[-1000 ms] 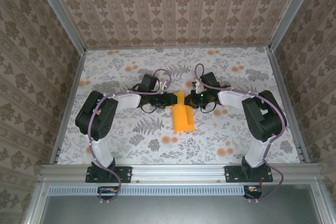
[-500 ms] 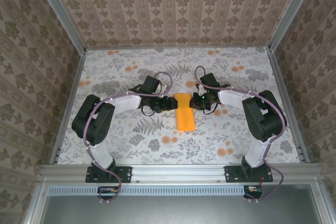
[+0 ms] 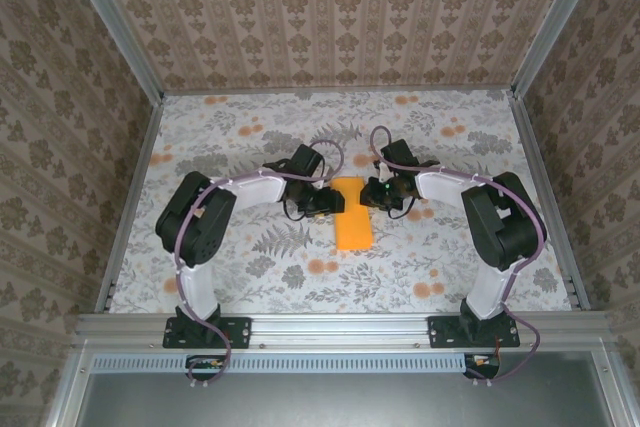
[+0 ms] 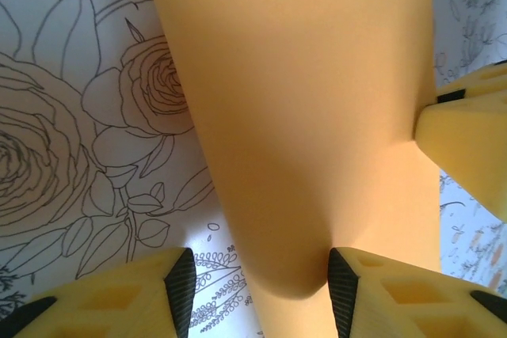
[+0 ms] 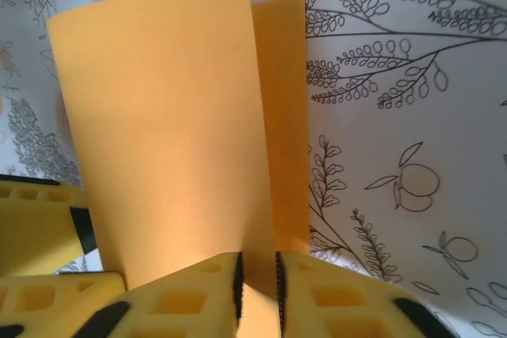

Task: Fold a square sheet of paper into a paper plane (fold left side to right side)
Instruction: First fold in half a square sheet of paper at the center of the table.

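Observation:
The square sheet of paper [image 3: 352, 222] lies folded over into a narrow orange strip at mid-table. Its left side is a soft rounded fold [image 4: 317, 100], not pressed flat. My left gripper [image 3: 328, 201] is at that fold, open, with the bulge between its fingers [image 4: 261, 275], close to the right finger. My right gripper [image 3: 370, 195] is at the strip's far right edge. Its jaws [image 5: 257, 271] stand slightly apart with the top layer's free edge [image 5: 158, 116] running into the narrow gap. The lower layer [image 5: 285, 116] pokes out to the right.
The flower-patterned tabletop [image 3: 250, 257] has free room in front of and behind the paper. Patterned walls with aluminium rails [image 3: 130, 197] close it in on three sides. One finger of the right gripper [image 4: 467, 140] sits close beside the left one.
The raised flap has come down over the sheet. My left gripper has moved down at the fold. The right gripper's jaws have parted a little.

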### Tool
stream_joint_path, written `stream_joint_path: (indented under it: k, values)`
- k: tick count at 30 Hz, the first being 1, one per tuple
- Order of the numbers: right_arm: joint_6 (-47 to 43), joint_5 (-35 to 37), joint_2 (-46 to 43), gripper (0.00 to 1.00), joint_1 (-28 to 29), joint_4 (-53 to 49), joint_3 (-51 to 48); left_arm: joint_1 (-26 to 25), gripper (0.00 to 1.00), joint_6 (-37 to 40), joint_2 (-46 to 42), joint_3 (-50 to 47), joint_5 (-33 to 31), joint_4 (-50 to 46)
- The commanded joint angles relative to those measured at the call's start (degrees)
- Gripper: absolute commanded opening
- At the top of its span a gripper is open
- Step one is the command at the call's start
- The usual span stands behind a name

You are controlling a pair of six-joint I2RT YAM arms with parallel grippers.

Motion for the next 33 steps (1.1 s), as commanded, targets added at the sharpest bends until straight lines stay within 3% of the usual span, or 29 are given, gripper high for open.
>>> stream_joint_path:
  k: [1, 6, 11, 33]
  values:
    - [-0.9, 5.1, -5.0, 0.30, -0.5, -0.5, -1.8, -0.7, 0.50, 1.9, 1.7, 1.6, -2.0, -4.0]
    - [-1.0, 13.0, -12.5, 0.49, -2.0, 0.8, -5.7, -1.3, 0.49, 3.3, 2.9, 3.3, -3.2, -6.4]
    - [-0.9, 16.9, -17.7, 0.57, -3.1, 1.4, -8.6, -1.6, 0.49, 3.6, 4.0, 4.2, -3.6, -7.6]
    - [-0.1, 12.3, -18.5, 0.60, -3.5, 2.5, -9.1, -2.5, 0.49, 4.7, 6.8, 7.2, -5.1, -11.6]
